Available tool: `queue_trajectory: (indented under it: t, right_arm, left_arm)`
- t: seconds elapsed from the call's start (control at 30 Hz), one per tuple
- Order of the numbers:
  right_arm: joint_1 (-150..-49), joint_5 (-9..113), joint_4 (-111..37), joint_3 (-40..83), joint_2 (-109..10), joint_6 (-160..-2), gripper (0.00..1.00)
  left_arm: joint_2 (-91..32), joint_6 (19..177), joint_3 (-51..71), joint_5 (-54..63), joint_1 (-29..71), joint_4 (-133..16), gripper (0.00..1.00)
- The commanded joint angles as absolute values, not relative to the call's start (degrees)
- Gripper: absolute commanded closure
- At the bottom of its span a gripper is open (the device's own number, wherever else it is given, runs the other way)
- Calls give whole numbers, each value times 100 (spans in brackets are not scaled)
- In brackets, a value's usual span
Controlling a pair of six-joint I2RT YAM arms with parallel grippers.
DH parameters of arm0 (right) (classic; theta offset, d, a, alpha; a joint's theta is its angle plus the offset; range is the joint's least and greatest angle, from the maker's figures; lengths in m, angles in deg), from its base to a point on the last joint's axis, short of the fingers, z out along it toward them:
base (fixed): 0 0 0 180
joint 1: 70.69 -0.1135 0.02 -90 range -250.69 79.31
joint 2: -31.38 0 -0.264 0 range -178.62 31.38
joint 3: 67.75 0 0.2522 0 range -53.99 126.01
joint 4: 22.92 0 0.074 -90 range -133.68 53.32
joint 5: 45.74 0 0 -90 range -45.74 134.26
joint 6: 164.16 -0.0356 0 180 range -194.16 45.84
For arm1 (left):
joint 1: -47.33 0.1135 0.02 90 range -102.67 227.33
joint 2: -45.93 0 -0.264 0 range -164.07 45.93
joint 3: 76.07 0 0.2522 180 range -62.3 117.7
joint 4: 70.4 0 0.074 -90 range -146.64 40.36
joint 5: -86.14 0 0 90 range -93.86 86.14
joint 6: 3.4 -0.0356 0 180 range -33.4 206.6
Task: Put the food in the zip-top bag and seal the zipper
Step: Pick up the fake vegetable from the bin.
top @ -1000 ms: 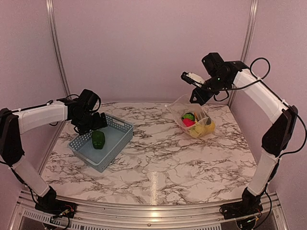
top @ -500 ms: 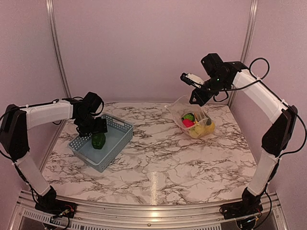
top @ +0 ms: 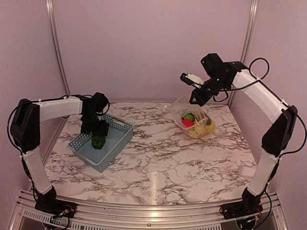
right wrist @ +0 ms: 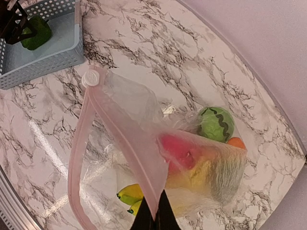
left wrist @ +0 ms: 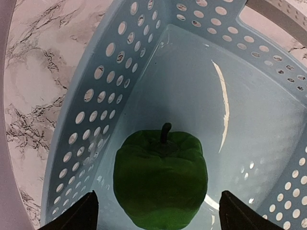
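Note:
A green pepper-shaped food piece (left wrist: pixel 160 179) lies in the blue-grey basket (left wrist: pixel 86 96). My left gripper (left wrist: pixel 158 215) is open just above it, one finger on each side, not touching. In the top view the left gripper (top: pixel 98 128) is inside the basket (top: pixel 117 143) over the green piece (top: pixel 98 141). My right gripper (right wrist: pixel 156 218) is shut on the zip-top bag's (right wrist: pixel 120 110) pinkish zipper (right wrist: pixel 79 143) and holds the mouth up and open. In the bag are a striped melon (right wrist: pixel 216 123), orange (right wrist: pixel 236 143), red apple (right wrist: pixel 177 148), banana (right wrist: pixel 129 194) and yellow pear (right wrist: pixel 206 172).
The bag (top: pixel 192 117) rests on the marble table (top: pixel 158 163) at the back right, hanging from my right gripper (top: pixel 197 96). The basket stands at the back left. A white round slider (right wrist: pixel 89 78) sits at the zipper's far end. Side walls and frame posts border the table.
My left gripper has moved down into the basket, over the green piece. The right arm and the bag have not moved.

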State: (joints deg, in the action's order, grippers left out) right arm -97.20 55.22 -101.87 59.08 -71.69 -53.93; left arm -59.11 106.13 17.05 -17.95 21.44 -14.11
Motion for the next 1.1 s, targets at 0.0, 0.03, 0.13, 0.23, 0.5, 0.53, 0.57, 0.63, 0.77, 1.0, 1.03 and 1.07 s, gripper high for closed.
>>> queue_trajectory:
  t: [0.0, 0.03, 0.13, 0.23, 0.5, 0.53, 0.57, 0.63, 0.77, 1.0, 1.03, 1.07]
  right_arm:
    - [-9792, 5462, -10172, 5921, -6996, -5302, 100]
    - [-9794, 5463, -10172, 5918, -7003, -5300, 100]
    - [-9800, 5463, -10175, 5941, -7035, -5298, 100]
    - [-9802, 5472, -10180, 5962, -7061, -5298, 100]
    - [-9812, 5463, -10189, 5948, -7066, -5289, 100]
    - [-9812, 5463, -10189, 5943, -7066, -5291, 100]
    - [-9812, 5457, -10189, 5940, -7064, -5289, 100]
    - [-9812, 5455, -10189, 5937, -7057, -5290, 100]
    - [-9807, 5454, -10189, 5931, -7059, -5280, 100]
    - [-9819, 5454, -10198, 5949, -7064, -5281, 100]
    - [-9818, 5454, -10199, 5941, -7046, -5280, 100]
    - [-9820, 5454, -10198, 5920, -7043, -5280, 100]
  left_arm:
    - [-6043, 10515, 1822, -2078, 2153, -1041, 11]
    - [-6065, 10526, 1827, -2099, 2157, -1041, 11]
    - [-6133, 10533, 1847, -2059, 2156, -1089, 13]
    - [-6209, 10513, 1884, -2044, 2156, -1150, 14]
    - [-6435, 10426, 1976, -1984, 2152, -1253, 20]
    - [-6445, 10420, 1985, -1982, 2157, -1255, 21]
    - [-6446, 10418, 2001, -1989, 2154, -1255, 22]
    - [-6423, 10426, 2041, -1978, 2156, -1258, 25]
    - [-6343, 10444, 2059, -1994, 2157, -1258, 26]
    - [-6288, 10470, 2045, -1853, 2147, -1250, 33]
    - [-6217, 10494, 2048, -1840, 2144, -1248, 33]
    - [-6151, 10510, 2049, -1835, 2137, -1249, 33]
